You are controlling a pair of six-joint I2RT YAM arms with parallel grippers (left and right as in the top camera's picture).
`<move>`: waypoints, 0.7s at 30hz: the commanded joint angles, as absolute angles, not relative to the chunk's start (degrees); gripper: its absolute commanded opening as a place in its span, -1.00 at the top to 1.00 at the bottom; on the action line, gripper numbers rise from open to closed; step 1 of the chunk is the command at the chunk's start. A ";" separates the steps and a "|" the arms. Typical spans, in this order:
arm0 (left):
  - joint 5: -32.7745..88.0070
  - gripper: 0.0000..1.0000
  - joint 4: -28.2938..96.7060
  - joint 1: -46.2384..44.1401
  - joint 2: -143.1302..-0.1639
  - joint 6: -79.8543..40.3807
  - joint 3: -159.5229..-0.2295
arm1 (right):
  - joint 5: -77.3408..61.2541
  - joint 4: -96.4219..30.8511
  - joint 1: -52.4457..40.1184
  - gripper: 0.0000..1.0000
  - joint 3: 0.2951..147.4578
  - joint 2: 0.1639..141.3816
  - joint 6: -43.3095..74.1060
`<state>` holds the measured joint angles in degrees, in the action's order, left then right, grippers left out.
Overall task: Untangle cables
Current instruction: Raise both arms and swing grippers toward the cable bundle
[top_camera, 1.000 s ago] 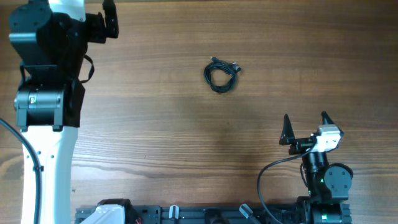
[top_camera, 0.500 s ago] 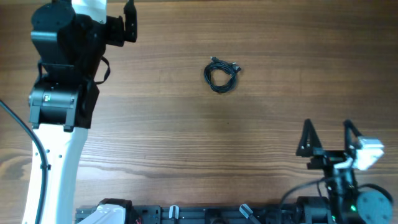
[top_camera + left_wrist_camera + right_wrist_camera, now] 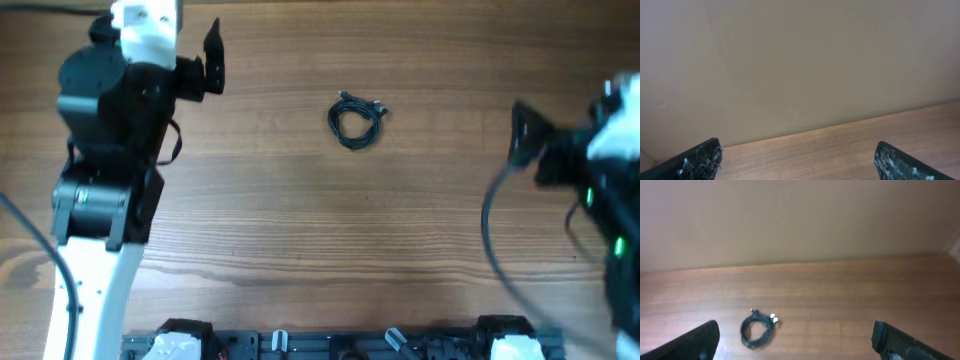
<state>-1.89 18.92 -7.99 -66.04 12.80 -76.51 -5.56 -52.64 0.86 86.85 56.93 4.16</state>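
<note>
I observed the cables (image 3: 356, 120) as one small black coil; left gripper (image 3: 797, 146) and right gripper (image 3: 796, 326) stood spread apart.

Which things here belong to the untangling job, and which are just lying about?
Job: the cables, bunched in one small black coil; the left hand and the right hand, both open and well away from the coil.
Not the job: the wooden table; the thick black cable wired to the right arm.

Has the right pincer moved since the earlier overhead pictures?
Yes. The right pincer swung up-frame and rightward, from well below the unmoved cable coil to nearly level with it.
</note>
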 commanded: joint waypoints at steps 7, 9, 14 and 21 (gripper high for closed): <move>-2.98 -1.00 14.90 -8.25 -59.90 13.32 -67.16 | -6.55 -56.75 1.15 -0.99 105.30 80.82 -9.82; -3.14 -1.00 14.74 -8.25 -59.07 13.30 -66.67 | -6.59 -57.01 1.15 -0.99 105.27 82.13 -12.69; -3.14 -1.00 15.09 -7.84 -58.04 13.30 -66.59 | -6.52 -54.22 1.15 -0.99 105.27 82.74 -18.92; -3.07 -0.98 14.74 -7.44 -57.34 13.08 -63.42 | -6.55 -49.04 1.15 -0.95 105.27 82.78 -19.29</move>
<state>-2.33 15.16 -7.88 -58.24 12.82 -66.13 -5.61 -50.94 0.86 103.98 82.94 -18.02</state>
